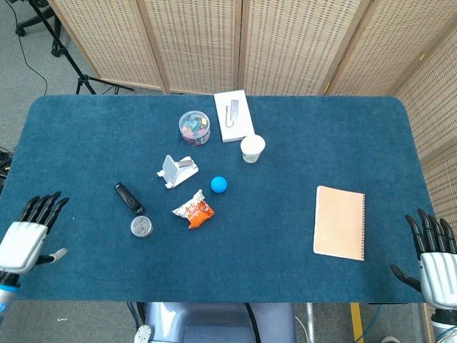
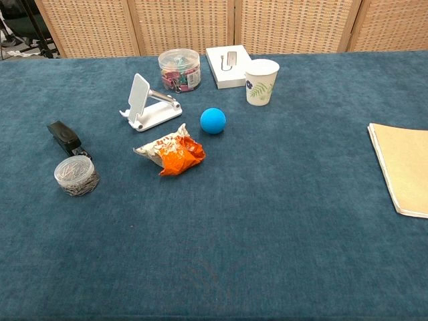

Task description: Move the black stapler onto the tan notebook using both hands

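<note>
**Start condition: stapler at left, notebook at right, both hands empty**

The stapler (image 1: 129, 199) lies flat on the worktop (image 1: 300, 128) toward the left edge, touching or just beside a small round tin (image 1: 141, 226) on its near end. The notebook (image 1: 340, 222) lies flat near the right edge, well apart from the stapler. This spacing is the likely reason the task calls for both hands: judged from the layout, neither hand covers both positions, so a transfer near the worktop centre is probable.

The left hand (image 1: 26, 239) sits at the front left corner, over the worktop edge, fingers (image 1: 44, 207) spread and extended, holding nothing. The right hand (image 1: 437, 261) sits off the front right corner, fingers likewise apart and empty. Neither hand appears in the chest view.

Between stapler and notebook lie an orange wrapper (image 1: 194, 210), a blue ball (image 1: 218, 185) and a white stand (image 1: 176, 171). A carry path along the front edge would avoid them. The tin is the main risk: a grasp at the stapler's near end may displace it.
</note>
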Robot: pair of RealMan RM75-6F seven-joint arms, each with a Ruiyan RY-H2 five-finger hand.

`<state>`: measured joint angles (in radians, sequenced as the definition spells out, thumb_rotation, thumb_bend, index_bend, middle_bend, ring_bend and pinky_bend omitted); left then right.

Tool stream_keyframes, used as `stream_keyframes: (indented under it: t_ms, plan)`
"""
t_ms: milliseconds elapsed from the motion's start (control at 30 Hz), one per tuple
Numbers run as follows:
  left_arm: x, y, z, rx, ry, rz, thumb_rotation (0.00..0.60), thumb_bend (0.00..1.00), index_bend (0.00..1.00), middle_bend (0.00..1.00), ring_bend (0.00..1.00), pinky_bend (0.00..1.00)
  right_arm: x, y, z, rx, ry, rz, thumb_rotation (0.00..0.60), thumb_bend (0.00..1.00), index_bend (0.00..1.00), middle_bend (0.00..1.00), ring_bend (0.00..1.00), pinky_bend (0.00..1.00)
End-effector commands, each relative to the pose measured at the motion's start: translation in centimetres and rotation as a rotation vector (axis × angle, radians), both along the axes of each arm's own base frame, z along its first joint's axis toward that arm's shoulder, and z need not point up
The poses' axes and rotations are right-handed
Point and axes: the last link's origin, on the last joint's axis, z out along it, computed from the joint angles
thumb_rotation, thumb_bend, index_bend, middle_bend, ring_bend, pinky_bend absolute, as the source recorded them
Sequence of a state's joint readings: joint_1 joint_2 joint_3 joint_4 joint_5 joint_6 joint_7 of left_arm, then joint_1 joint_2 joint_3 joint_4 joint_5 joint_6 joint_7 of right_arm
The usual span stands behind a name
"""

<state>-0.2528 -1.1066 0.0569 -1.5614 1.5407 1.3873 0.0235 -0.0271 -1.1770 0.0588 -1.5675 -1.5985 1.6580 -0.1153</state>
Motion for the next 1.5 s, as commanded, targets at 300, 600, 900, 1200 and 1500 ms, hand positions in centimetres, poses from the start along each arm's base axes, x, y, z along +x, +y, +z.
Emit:
stream_keyframes:
  t_ms: [300, 600, 900, 1200, 1500]
  plan:
    - [-0.6, 13.5, -5.1, -0.115, 0.217, -0.086, 0.6, 0.0, 0.11, 0.0, 0.0, 0.02, -0.8, -0.7, -0.4, 0.003, 0.013, -0.052, 0.6, 0.03, 0.01, 0.0, 0.0, 0.0]
    - [-0.3, 16.6, -8.7, -0.179, 0.291, -0.076, 0.6, 0.03, 0.17, 0.0, 0.0, 0.06, -1.3, -1.2, -0.7, 0.005, 0.021, -0.076, 0.6, 0.04, 0.01, 0.0, 0.0, 0.0]
    - [2.1, 17.0, -11.1, -0.202, 0.251, -0.146, 0.6, 0.15, 0.26, 0.04, 0.04, 0.16, -1.4, -1.3, -0.8, 0.013, 0.012, -0.081, 0.6, 0.04, 0.01, 0.0, 0.0, 0.0]
    - [3.2, 16.7, -12.5, -0.193, 0.279, -0.183, 0.6, 0.34, 0.65, 0.46, 0.4, 0.44, -1.4, -1.3, -0.6, 0.017, 0.0, -0.083, 0.6, 0.05, 0.01, 0.0, 0.0, 0.0]
    - [3.6, 16.7, -10.6, -0.134, 0.255, -0.219, 0.6, 0.39, 0.72, 0.51, 0.44, 0.48, -1.3, -1.2, -0.6, 0.018, -0.01, -0.082, 0.6, 0.05, 0.01, 0.0, 0.0, 0.0]
